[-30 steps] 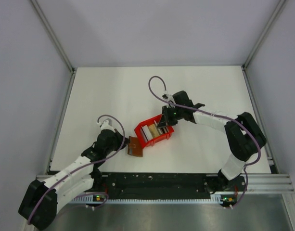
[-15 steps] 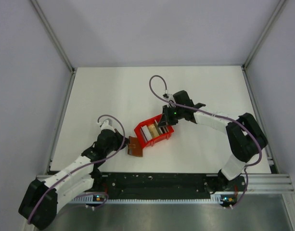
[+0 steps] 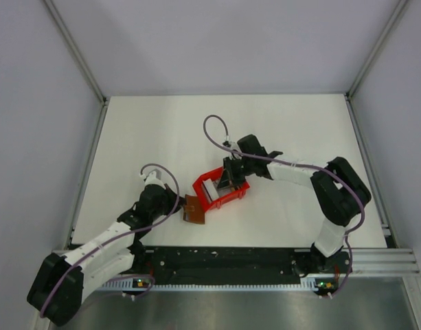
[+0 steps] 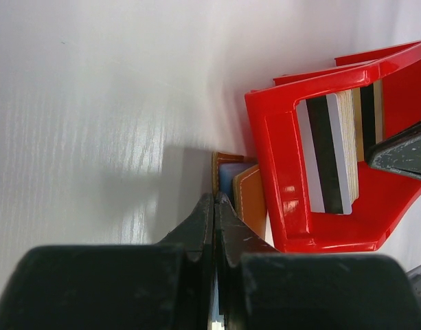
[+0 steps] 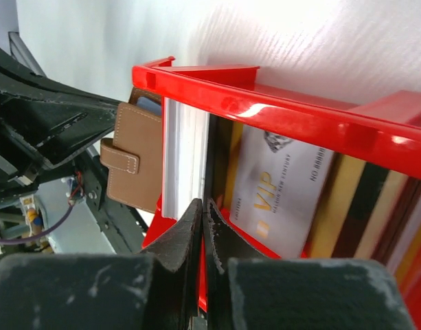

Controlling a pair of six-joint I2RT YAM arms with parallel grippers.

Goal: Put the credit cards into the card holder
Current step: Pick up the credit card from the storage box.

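Left end effector (image 4: 215,201) is pressed together on the edge of the card holder (image 5: 138,161), which I hold on edge above the white worktop (image 4: 93,103), just beside the red bin (image 5: 279,113). My right end effector (image 5: 202,204) is pressed together too, tips down inside the bin among the credit cards (image 5: 279,185) standing upright there. I cannot tell whether a card sits between those tips. The bin's wall stands between cards and holder.
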